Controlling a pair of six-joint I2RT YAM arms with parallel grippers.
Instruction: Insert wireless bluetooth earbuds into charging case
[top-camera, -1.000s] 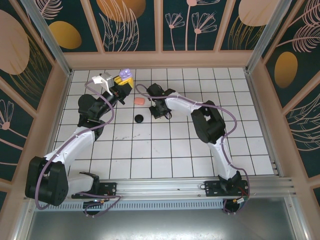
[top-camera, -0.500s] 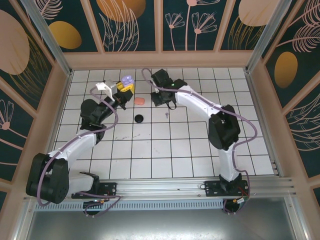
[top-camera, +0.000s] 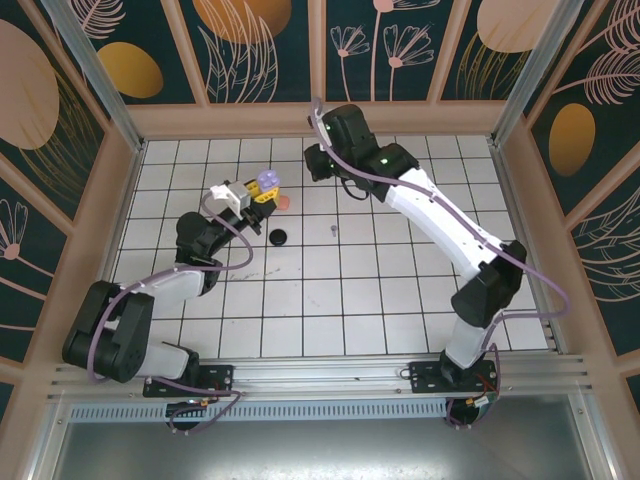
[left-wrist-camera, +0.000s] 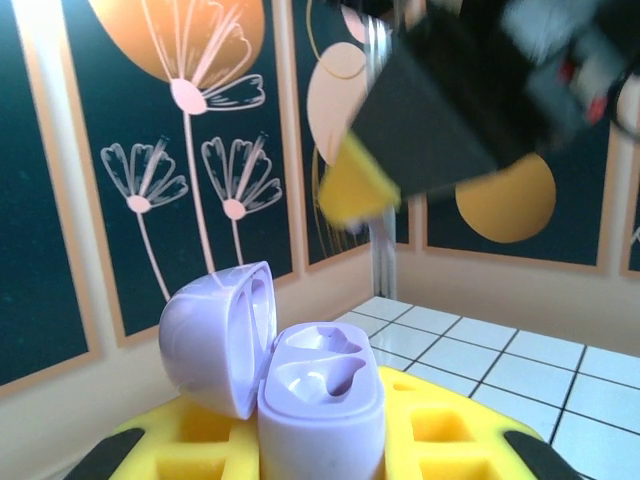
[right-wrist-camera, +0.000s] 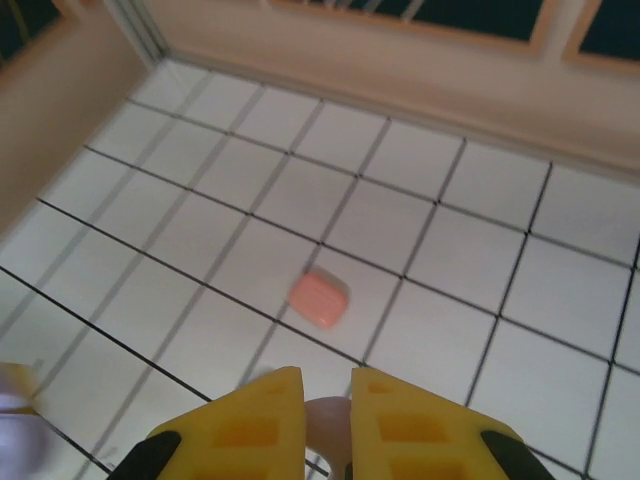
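Note:
My left gripper (top-camera: 258, 192) is shut on the base of an open lavender charging case (top-camera: 266, 181), held above the table's back left. In the left wrist view that case (left-wrist-camera: 322, 395) stands upright between the yellow fingers, lid (left-wrist-camera: 215, 335) swung back, both sockets empty. My right gripper (top-camera: 316, 166) hangs high near the back wall, to the right of the case, and shows as a blur (left-wrist-camera: 455, 110) above it. Its fingers (right-wrist-camera: 245, 425) are shut on a small pale lavender earbud (right-wrist-camera: 326, 418). Another lavender earbud (top-camera: 333, 230) lies on the tiles.
A shut salmon case (top-camera: 284, 201) lies on the white tiled table (top-camera: 400, 280) below the held case, and it also shows below the right gripper (right-wrist-camera: 319, 298). A black round case (top-camera: 279, 237) sits nearer me. Wooden walls close the back and sides.
My right gripper has risen from the tiles and swung toward the back wall with the earbud, leaving one earbud behind. My left gripper has lowered the open case.

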